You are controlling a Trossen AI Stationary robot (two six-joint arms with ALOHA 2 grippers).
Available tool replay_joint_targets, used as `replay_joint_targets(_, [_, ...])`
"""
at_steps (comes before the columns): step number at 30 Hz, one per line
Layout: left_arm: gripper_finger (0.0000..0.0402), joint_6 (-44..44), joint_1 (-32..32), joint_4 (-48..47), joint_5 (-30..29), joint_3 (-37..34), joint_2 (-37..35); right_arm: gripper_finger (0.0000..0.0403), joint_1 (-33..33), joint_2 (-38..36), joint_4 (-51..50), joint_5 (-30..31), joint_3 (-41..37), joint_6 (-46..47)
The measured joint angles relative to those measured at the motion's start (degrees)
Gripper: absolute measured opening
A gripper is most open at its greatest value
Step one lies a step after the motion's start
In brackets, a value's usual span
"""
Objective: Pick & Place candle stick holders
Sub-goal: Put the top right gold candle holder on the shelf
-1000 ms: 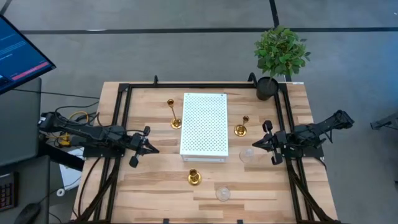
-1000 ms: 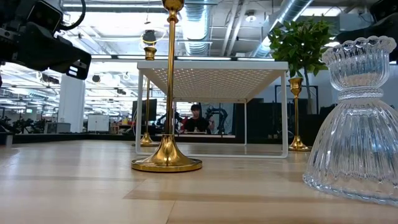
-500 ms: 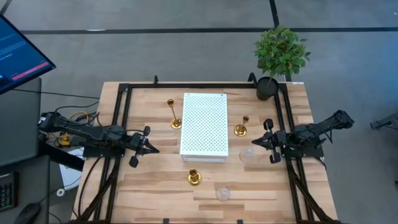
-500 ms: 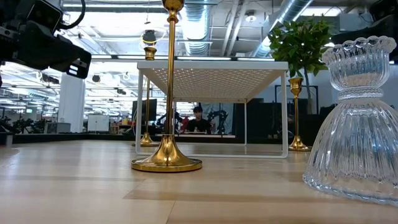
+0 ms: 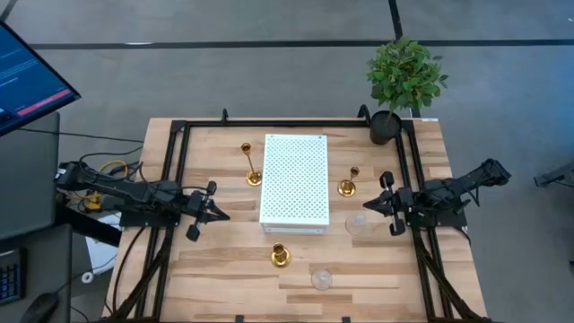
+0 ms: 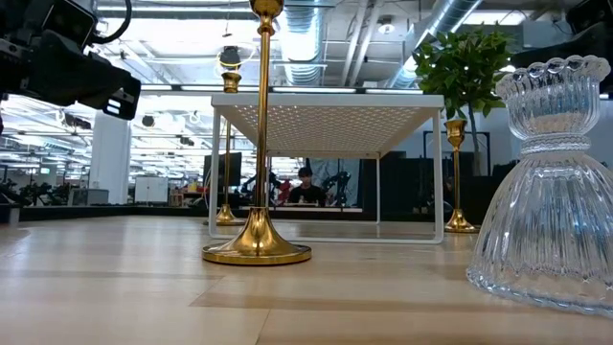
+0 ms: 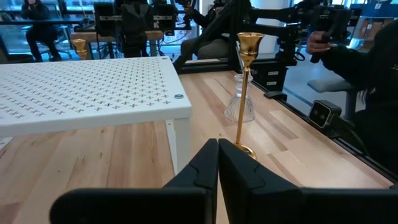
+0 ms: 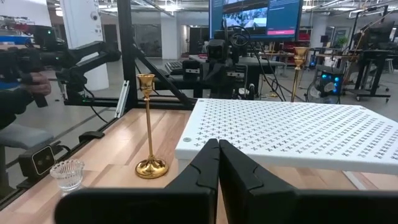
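Both claws empty, fingers together: my left claw (image 5: 218, 213) waits beside the white perforated rack (image 5: 295, 182), my right claw (image 5: 370, 205) opposite, nearest a clear glass holder (image 5: 356, 224); the five candle stick holders (image 5: 281, 257) stand around the rack on the desk (image 5: 224, 260), none lifted yet.

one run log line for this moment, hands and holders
left hand: shut, empty, left of white rack | right hand: shut, empty, right of rack | candle stick holders: five on table, none held
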Motion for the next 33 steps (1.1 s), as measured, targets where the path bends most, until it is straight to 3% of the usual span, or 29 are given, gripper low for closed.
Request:
replay_joint_targets(15, [0.0011, 0.04, 0.00, 1.13, -8.75, 0.00, 0.00, 0.0000, 0.00, 0.00, 0.16, 0.04, 0.07, -7.93])
replay_joint_targets(24, [0.0011, 0.04, 0.00, 1.75, -12.31, 0.00, 0.02, 0.0000, 0.00, 0.00, 0.19, 0.04, 0.09, 5.90])
replay_joint_targets(33, [0.0011, 1.17, 0.01, 4.34, -12.76, 0.00, 0.02, 0.0000, 0.00, 0.00, -0.09, 0.00, 0.15, 6.47])
